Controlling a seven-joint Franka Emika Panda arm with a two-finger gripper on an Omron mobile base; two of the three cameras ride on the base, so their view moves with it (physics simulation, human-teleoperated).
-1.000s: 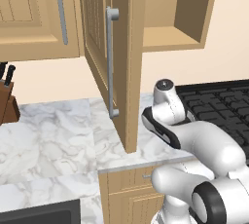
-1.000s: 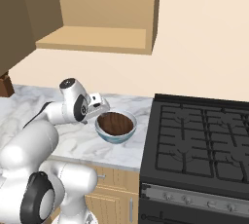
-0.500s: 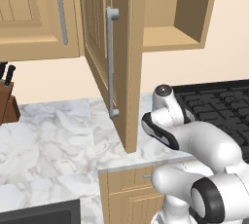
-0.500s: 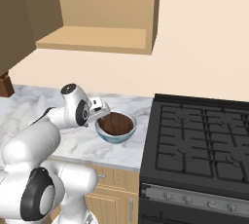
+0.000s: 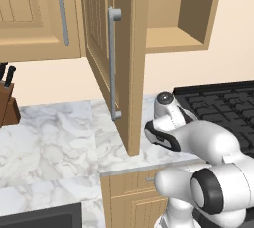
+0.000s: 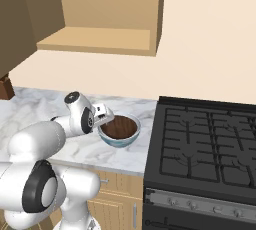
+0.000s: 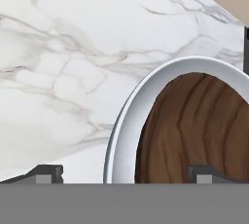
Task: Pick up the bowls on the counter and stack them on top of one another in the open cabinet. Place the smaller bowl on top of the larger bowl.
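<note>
Two bowls sitting nested on the desk (image 6: 35,105): one smaller bowl (image 6: 120,127), dark brown, lying inside one larger bowl (image 6: 118,139), white with pale blue outside. Standing together just beside the black stove (image 6: 205,149), at nine o'clock of it in the right base view. In the hand view, showing as a pale rim (image 7: 127,121) curving around the brown wood-grain inside (image 7: 194,125), at four o'clock of the picture, with veined marble spreading from nine to twelve o'clock.

One pincer (image 6: 103,115) hanging at ten o'clock of the bowls, jaws spread wide and gripping nothing; two dark finger tips showing in the hand view, one (image 7: 46,173) over bare marble, the other (image 7: 206,173) over the brown inside, straddling the pale rim. Touching or not: impossible to tell.

Above, at twelve o'clock, one open cabinet (image 6: 100,41) showing a bare wooden shelf. In the left base view, its door (image 5: 106,48) swinging out toward the camera, bearing one long grey bar handle (image 5: 113,63). At ten o'clock there, one closed wall cabinet (image 5: 30,19) with one grey handle (image 5: 62,13). At nine o'clock, one knife block (image 5: 7,104) standing on the desk.
</note>
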